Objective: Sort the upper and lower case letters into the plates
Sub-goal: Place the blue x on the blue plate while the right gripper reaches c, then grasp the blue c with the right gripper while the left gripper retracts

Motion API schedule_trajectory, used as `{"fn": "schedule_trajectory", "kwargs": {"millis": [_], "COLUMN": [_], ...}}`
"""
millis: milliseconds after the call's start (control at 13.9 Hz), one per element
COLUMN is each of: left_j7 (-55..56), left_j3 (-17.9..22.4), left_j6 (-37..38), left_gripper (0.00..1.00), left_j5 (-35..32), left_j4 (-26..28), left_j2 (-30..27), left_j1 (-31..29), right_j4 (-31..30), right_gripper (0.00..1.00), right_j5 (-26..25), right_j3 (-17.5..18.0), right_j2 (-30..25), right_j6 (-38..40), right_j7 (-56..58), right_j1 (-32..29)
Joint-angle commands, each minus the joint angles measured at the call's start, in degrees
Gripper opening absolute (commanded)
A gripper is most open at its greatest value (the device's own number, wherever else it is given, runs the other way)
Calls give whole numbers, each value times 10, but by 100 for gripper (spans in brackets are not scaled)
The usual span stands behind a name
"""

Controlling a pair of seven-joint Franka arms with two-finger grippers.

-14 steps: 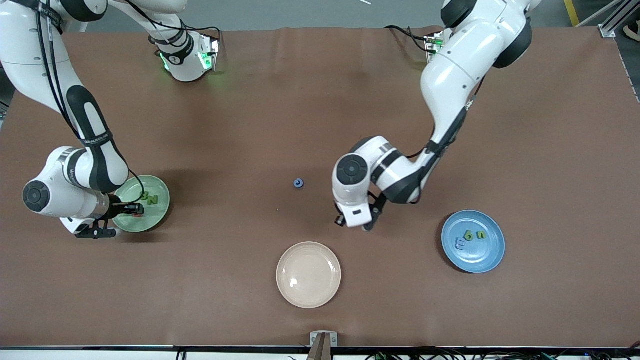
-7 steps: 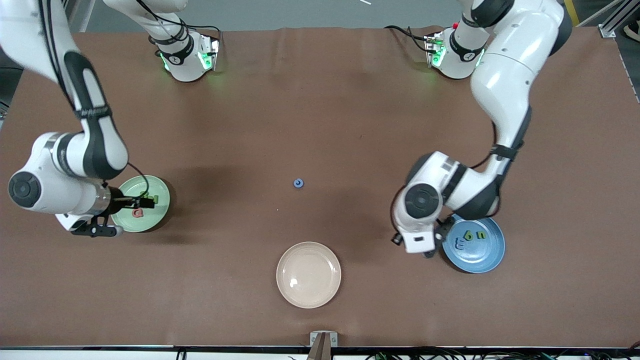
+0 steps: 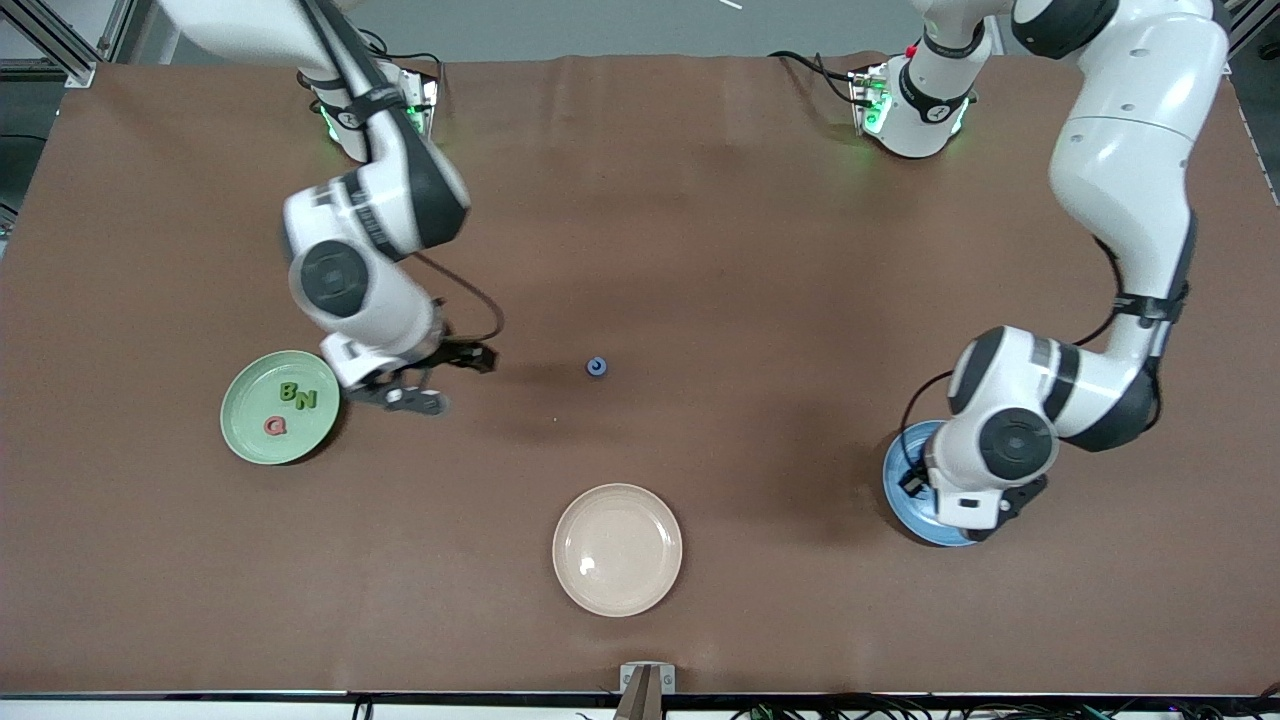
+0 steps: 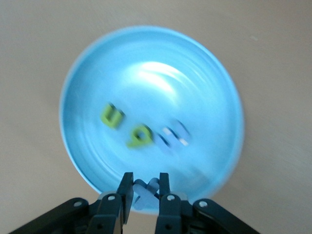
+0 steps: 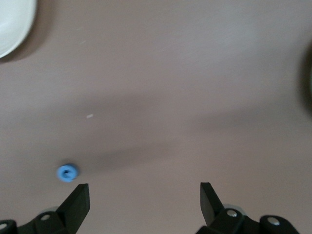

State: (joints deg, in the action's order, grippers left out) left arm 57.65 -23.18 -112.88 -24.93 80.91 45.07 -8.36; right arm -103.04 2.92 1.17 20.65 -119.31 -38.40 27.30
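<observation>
The left gripper (image 4: 144, 187) hangs over the rim of the blue plate (image 4: 97, 63), its fingers pinched on a small pale-blue letter (image 4: 145, 191); in that plate lie two yellow-green letters (image 4: 112, 116) and a pale-blue one (image 4: 171, 136) (too blurred to read). So the step in hand looks like a delivery: the next move calls for spreading the fingers with the piece over the plate's floor rather than its edge, or it may slip onto the brown table (image 3: 760, 250). The right gripper (image 3: 452, 370) is over bare table between the mint-green plate (image 3: 243, 440) and a lone blue letter (image 3: 597, 367), fingers spread wide and empty. The green plate holds a green B (image 3: 287, 391), a green N (image 3: 306, 400) and a pink-red letter (image 3: 275, 426). The lone piece seems the right arm's next pick. The cream plate (image 3: 617, 549) stands empty.
</observation>
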Motion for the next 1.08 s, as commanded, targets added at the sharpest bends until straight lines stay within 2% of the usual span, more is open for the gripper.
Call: {"fn": "schedule_trajectory", "kwargs": {"millis": [0, 72, 144, 216, 289, 505, 649, 721, 1010], "left_j7": [-47, -54, -67, -78, -84, -83, -82, -82, -106], "left_j3": [-7, -7, -5, -4, -4, -9, -32, -42, -48], "left_j6": [-52, -60, -65, -65, -65, -57, -27, -14, 41], "left_gripper": [3, 9, 29, 60, 100, 100, 100, 100, 100], "left_j5": [-5, -6, -6, -6, -5, 1, 14, 21, 53], "left_j4": [35, 33, 32, 31, 31, 29, 29, 27, 23], "left_j2": [-5, 3, 6, 8, 6, -21, -65, -87, -178], "left_j1": [-25, -30, -30, -30, -32, -33, -33, -34, -33], "right_j4": [-1, -1, -1, 0, 3, 20, 27, 26, 26], "right_gripper": [100, 100, 100, 100, 100, 100, 100, 99, 90], "right_j5": [6, 7, 7, 7, 7, 12, 47, 47, 48], "right_j3": [-8, -8, -8, -8, -8, -8, -9, -9, -9], "right_j2": [49, 65, 78, 90, 103, 136, 152, 155, 172], "right_j6": [-65, -93, -113, -129, -143, -156, -166, -169, -197], "right_j7": [-46, -64, -76, -82, -82, -83, -82, -82, -82], "right_j1": [49, 63, 73, 83, 86, 104, 122, 127, 137]}}
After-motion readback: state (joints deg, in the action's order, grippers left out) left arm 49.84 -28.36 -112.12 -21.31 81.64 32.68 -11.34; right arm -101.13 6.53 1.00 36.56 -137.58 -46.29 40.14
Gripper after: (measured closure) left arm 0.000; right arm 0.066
